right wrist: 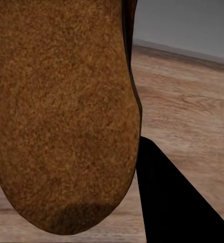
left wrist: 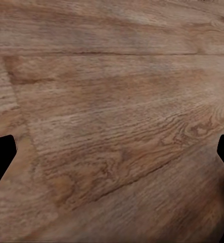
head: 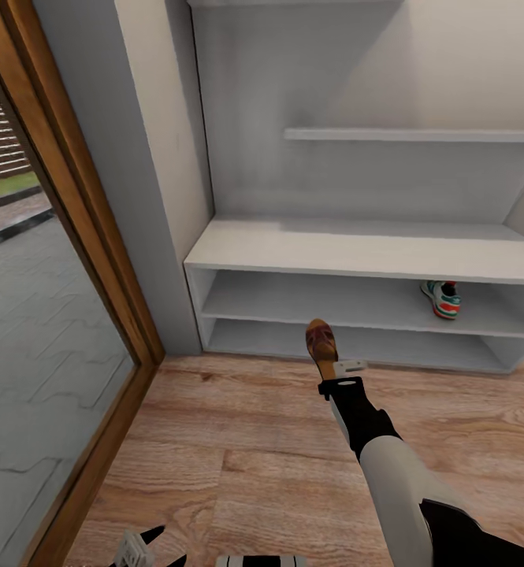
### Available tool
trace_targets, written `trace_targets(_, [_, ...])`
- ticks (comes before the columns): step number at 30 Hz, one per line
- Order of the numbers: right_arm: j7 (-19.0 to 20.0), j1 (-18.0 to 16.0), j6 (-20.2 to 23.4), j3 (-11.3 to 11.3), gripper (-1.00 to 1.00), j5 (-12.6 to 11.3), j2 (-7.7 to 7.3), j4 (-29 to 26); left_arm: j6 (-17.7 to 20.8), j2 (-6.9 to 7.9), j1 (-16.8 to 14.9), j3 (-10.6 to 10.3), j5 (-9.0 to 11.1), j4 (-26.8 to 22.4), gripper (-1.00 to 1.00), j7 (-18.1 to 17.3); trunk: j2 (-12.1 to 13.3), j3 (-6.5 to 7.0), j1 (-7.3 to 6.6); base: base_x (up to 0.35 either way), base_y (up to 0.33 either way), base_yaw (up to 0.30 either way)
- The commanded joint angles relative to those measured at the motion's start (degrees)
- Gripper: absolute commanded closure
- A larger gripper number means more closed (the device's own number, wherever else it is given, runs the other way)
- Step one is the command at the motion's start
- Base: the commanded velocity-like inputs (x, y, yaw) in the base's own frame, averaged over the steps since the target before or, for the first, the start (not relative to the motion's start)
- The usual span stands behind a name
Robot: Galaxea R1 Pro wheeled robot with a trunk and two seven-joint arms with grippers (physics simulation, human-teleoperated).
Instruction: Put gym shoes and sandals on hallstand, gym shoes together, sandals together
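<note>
Before the hallstand [head: 356, 252], right gripper [head: 334, 376] clasping sandal [head: 321, 340].

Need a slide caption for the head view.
Right tool carries a sandal toward the hallstand; one gym shoe already shelved.

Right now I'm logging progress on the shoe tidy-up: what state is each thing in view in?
Brown leather sandal: held off the floor in the right gripper, in front of the rack.
White gym shoe with green stripes: resting on the rack's upper open shelf, at its right.
Pale grey-white hallstand: bench top bare.
Left gripper: open, over the wood-grain floor.
Right gripper: shut on the sandal.
</note>
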Motion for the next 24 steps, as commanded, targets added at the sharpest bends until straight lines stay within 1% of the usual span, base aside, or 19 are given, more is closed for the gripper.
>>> trace_targets(1, [0.0, 0.0, 0.2, -0.3, 1.0, 0.1, 0.07, -0.1, -0.2, -0.02, 0.0, 0.1, 0.0, 0.1, -1.0, -0.3, 0.0, -0.08, -0.01, 0.0, 0.0, 0.068])
trace_targets(11, [-0.3, 0.0, 0.2, -0.2, 1.0, 0.1, 0.07, 1.1, -0.3, -0.06, 0.0, 0.1, 0.0, 0.1, -1.0, -0.2, 0.0, -0.16, -0.01, 0.0, 0.0, 0.019])
trace_targets(13, [-0.3, 0.0, 0.3, -0.2, 1.0, -0.2, 0.07, 0.9, -0.3, -0.09, 0.0, 0.1, 0.0, 0.2, -1.0, -0.2, 0.0, -0.16, -0.01, 0.0, 0.0, 0.002])
trace_targets(14, [-0.4, 0.0, 0.3, -0.2, 1.0, -0.8, 0.07, 0.8, -0.3, -0.11, 0.0, 0.1, 0.0, 0.2, -1.0, -0.2, 0.0, -0.16, -0.01, 0.0, 0.0, 0.0])
trace_targets(15, [-0.8, -0.1, 0.5, -0.3, 1.0, -3.7, 0.07, 0.3, -0.3, -0.14, 0.0, 0.1, 0.0, 0.2, -1.0, -0.2, 0.0, -0.16, -0.01, 0.0, 0.0, 0.0])
trace_targets(16, [-1.5, -0.1, 0.5, -0.3, 1.0, -5.2, 0.07, 0.1, -0.4, -0.14, 0.0, 0.1, 0.0, 0.2, -1.0, -0.2, 0.0, -0.16, -0.01, 0.0, 0.0, 0.0])
trace_targets(17, [-1.9, -0.1, 0.5, -0.3, 1.0, -6.0, 0.07, 0.0, -0.3, -0.14, 0.0, 0.1, 0.0, 0.2, -1.0, -0.2, 0.0, -0.16, -0.01, 0.0, 0.0, 0.0])
trace_targets(19, [-3.7, -0.1, 0.5, -0.2, 1.0, -8.8, 0.07, -0.3, -0.3, -0.15, 0.0, 0.1, 0.0, 0.2, -1.0, -0.2, 0.0, -0.16, -0.01, 0.072, 0.0, 0.0])
trace_targets(21, [-4.3, -0.1, 0.5, -0.2, 1.0, -9.6, 0.07, -0.4, -0.3, -0.15, 0.0, 0.1, 0.0, 0.2, -1.0, -0.2, 0.0, -0.16, -0.01, 0.188, 0.016, 0.0])
trace_targets(24, [-4.6, -0.1, 0.5, -0.2, 1.0, -10.1, 0.07, -0.4, -0.3, -0.15, 0.0, 0.1, 0.0, 0.2, -1.0, -0.2, 0.0, -0.16, -0.01, 0.258, 0.052, 0.0])
